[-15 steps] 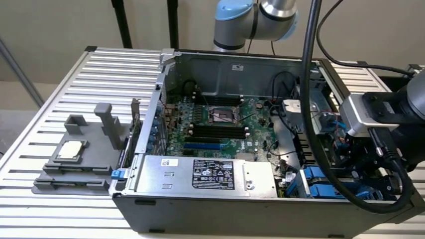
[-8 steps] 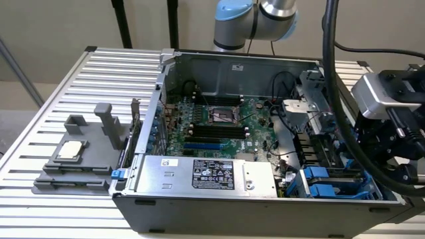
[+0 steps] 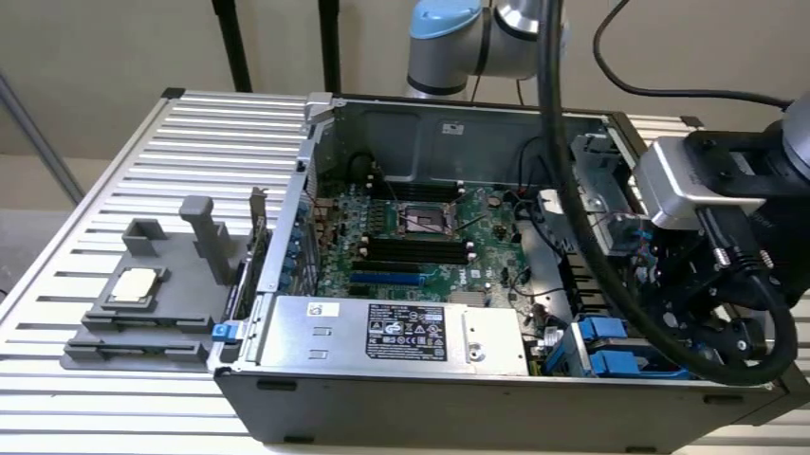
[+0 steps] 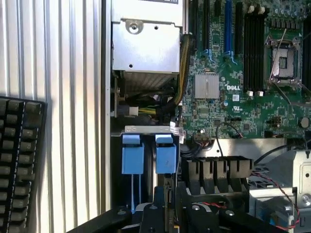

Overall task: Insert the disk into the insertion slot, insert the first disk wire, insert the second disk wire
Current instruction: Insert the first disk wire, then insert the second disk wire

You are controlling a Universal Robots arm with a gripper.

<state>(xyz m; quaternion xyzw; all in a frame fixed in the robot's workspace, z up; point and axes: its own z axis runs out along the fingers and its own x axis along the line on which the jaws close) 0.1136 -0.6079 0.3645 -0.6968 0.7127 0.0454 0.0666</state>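
Tool [image 4: 163, 206] poised directly over insertion slot [image 4: 148, 153], at open case's near corner on exterior view's right. Jaw state: part open; something thin between tool parts, identity unclear. Blue latches [image 3: 605, 346] upright in bay. Disk: cannot tell if seated. Wires apparently not yet inserted. Motherboard [image 4: 243, 73] and silver box [image 3: 393, 334] nearby.
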